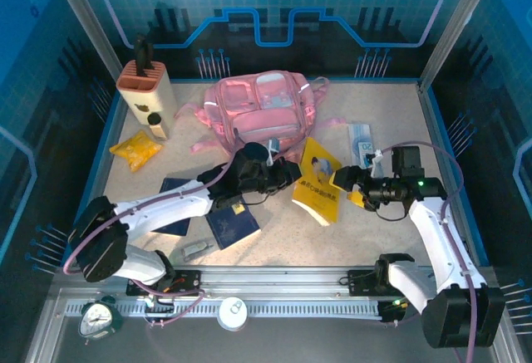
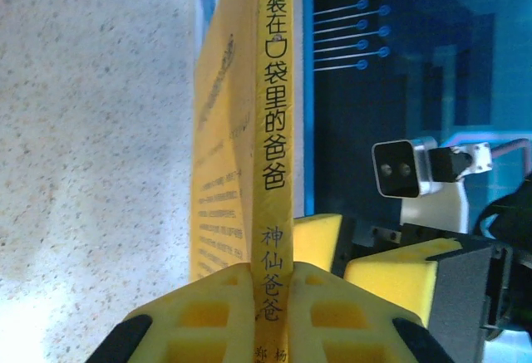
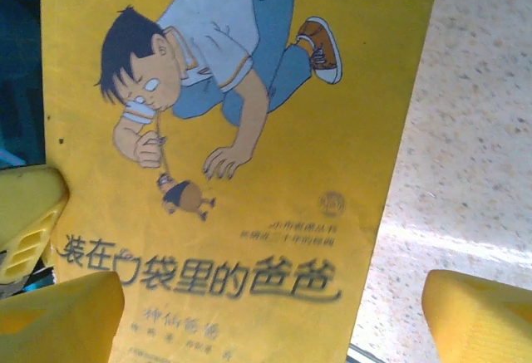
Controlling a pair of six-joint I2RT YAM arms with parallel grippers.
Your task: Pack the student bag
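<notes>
The student bag (image 1: 262, 105), a soft pink backpack, lies at the back middle of the table. Just in front of it, a yellow book (image 1: 320, 193) is held up on edge. My left gripper (image 1: 291, 176) is shut on the book's spine (image 2: 270, 155), and its yellow fingers (image 2: 208, 313) press the spine from both sides. My right gripper (image 1: 345, 182) is at the book's other side, open. Its fingers (image 3: 478, 313) stand wide apart with the cartoon cover (image 3: 249, 172) close in front of them, not touching it. In the left wrist view the right gripper's fingers (image 2: 391, 272) stand just behind the book.
A tan holder (image 1: 145, 80) with dark tools stands at the back left, with a yellow packet (image 1: 135, 149) in front of it. Two dark blue booklets (image 1: 233, 223) lie under the left arm. A blue-white packet (image 1: 362, 140) lies right of the bag. A clock (image 1: 100, 317) sits on the front rail.
</notes>
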